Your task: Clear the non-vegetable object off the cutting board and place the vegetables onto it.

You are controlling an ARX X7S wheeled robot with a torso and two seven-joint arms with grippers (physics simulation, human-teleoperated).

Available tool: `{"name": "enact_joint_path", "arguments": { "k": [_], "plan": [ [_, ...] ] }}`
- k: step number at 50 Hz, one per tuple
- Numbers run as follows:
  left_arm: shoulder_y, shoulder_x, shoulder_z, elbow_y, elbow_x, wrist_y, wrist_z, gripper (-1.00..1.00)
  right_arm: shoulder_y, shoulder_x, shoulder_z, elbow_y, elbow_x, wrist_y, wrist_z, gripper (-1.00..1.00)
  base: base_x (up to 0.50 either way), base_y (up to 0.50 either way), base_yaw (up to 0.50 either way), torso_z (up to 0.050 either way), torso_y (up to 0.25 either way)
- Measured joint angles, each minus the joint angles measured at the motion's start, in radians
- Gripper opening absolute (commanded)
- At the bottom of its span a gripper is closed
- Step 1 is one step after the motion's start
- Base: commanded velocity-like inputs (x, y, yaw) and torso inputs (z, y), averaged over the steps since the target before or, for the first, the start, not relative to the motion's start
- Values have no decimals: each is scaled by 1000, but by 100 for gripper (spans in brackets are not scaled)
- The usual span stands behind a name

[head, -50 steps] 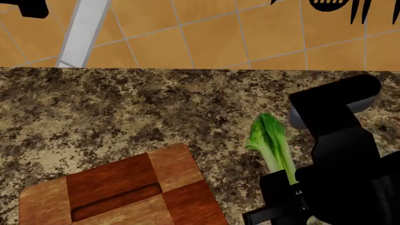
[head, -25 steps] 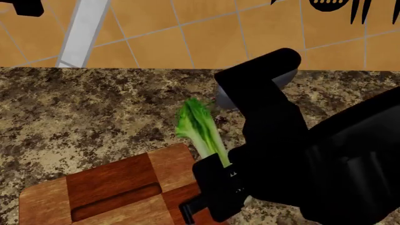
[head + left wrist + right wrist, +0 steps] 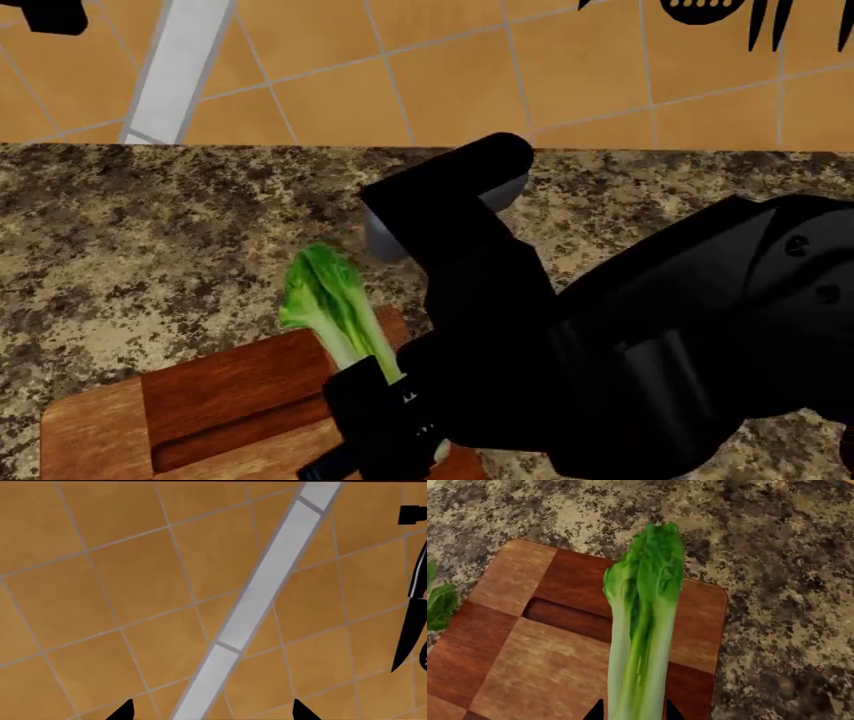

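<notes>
Right end effector [image 3: 380, 420]: one, pinching the white base of the stalk [image 3: 642, 630] between its two dark fingertips [image 3: 595, 711]. In the head view it sits over the near right part of the cutting board [image 3: 200, 405]; half a second ago it was at the board's right edge, and a second ago well to the right over bare worktop [image 3: 160, 230]. The black arm behind it now fills much of the head view's right half.

Stalk: one, held clear of the surface, leafy green top pointing away from the robot. In the right wrist view it runs lengthwise above the board, crossing the slot [image 3: 564, 617]. A second ago its leaves were over the worktop beside the board; now they overlap the board's far right corner.

Cutting board: one, checkered tan and reddish-brown, lying flat on the speckled worktop, unmoved across the frames.

Leaf bunch [image 3: 437, 602]: one, crinkled green, partly cut off at the right wrist view's edge, on the worktop just beside the board.

Left end effector [image 3: 210, 712]: one, two dark tips apart with nothing between them, facing the tiled wall [image 3: 100, 595].

Grey strip [image 3: 267, 590]: one, on the wall.
</notes>
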Motion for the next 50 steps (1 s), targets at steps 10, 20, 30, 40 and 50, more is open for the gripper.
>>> {"name": "enact_joint_path", "arguments": {
  "k": [10, 20, 30, 40, 50],
  "plan": [
    [3, -3, -3, 4, -5, -1, -4, 100, -34, 8, -9, -40, 23, -28, 17, -100, 0, 0, 0, 0, 0],
    [4, -6, -7, 10, -12, -5, -10, 100, -74, 22, -16, -74, 33, -54, 26, -100, 0, 0, 0, 0, 0],
    [3, -9, -7, 8, -16, -3, -13, 100, -83, 26, -18, -80, 23, -61, 24, 100, 0, 0, 0, 0, 0],
    [-1, -9, -7, 6, -20, -3, -16, 100, -39, 35, -21, -96, 61, -70, 55, 100, 0, 0, 0, 0, 0],
    [-1, -12, -11, 13, -27, -8, -22, 100, 20, 46, -25, -142, 140, -100, 112, 100, 0, 0, 0, 0, 0]
  ]
}}
